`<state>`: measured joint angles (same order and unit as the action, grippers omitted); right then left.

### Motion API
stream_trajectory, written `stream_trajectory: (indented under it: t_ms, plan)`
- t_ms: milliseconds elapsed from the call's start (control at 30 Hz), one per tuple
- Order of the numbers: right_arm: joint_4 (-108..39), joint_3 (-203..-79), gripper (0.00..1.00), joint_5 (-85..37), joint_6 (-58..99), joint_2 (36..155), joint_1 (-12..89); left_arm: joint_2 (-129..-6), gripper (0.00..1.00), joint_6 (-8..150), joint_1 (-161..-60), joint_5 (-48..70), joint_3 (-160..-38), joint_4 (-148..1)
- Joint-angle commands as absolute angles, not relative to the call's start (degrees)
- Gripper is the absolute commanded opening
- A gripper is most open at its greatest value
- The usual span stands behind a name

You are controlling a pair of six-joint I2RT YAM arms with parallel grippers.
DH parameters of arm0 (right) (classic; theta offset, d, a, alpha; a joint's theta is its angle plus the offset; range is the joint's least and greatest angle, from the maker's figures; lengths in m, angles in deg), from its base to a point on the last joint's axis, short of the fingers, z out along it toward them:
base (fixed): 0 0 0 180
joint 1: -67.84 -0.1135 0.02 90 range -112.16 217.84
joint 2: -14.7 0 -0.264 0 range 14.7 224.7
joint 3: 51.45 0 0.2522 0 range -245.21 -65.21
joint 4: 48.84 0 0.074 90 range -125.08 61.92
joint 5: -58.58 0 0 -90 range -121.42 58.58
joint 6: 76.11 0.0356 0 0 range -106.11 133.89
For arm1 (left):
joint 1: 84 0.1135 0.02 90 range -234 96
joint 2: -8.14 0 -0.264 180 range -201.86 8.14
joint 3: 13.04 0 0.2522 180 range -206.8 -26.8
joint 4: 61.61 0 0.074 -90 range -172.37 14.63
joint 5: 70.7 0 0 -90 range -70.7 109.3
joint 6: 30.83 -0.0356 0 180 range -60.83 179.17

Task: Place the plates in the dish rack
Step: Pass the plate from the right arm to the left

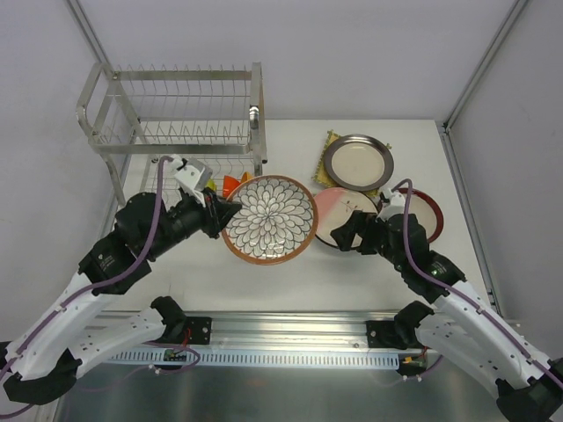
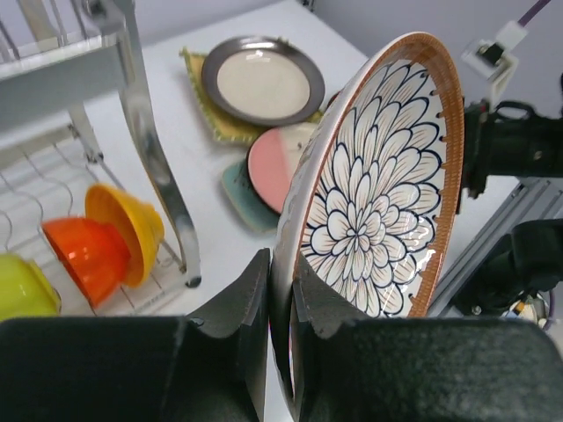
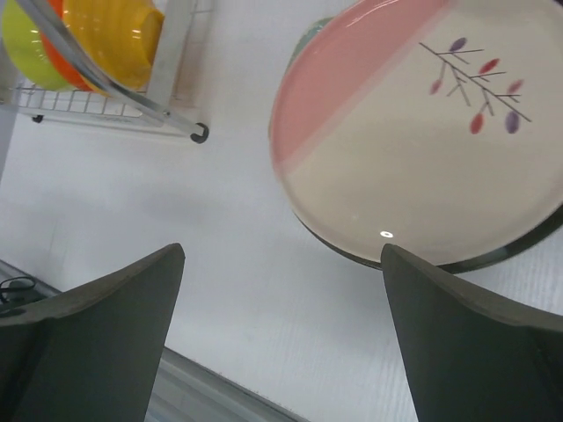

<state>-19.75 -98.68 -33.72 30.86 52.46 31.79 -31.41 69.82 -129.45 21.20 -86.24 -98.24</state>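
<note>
My left gripper is shut on the rim of the brown-rimmed petal-pattern plate, held above the table right of the dish rack; the plate shows tilted between the fingers in the left wrist view. My right gripper is open and empty beside the pink-and-white plate, which shows in the right wrist view. The dark-rimmed cream plate lies on the yellow woven square. A red-rimmed plate lies behind the right arm. A pale teal dish lies under the pink plate.
Orange, yellow and green bowls sit on the rack's lower tier. The rack's upright post stands close left of the held plate. The table's near edge rail runs along the front.
</note>
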Motion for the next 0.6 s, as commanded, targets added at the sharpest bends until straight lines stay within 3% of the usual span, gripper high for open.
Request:
stream_trajectory:
  t_ms: [0, 200, 567]
  plan:
    - [-16.1, -103.8, 1.00, -42.3, 29.1, 52.7, 32.2, -34.4, 0.00, 67.4, -130.1, 18.2, -97.4, -86.9]
    - [-15.4, -105.2, 1.00, -46.5, 28.0, 53.3, 32.4, -41.5, 0.00, 63.3, -130.1, 23.9, -110.2, -86.8]
    - [-14.9, -109.4, 1.00, -39.7, 24.9, 59.9, 32.4, -55.8, 0.00, 48.8, -130.1, 45.8, -132.7, -82.1]
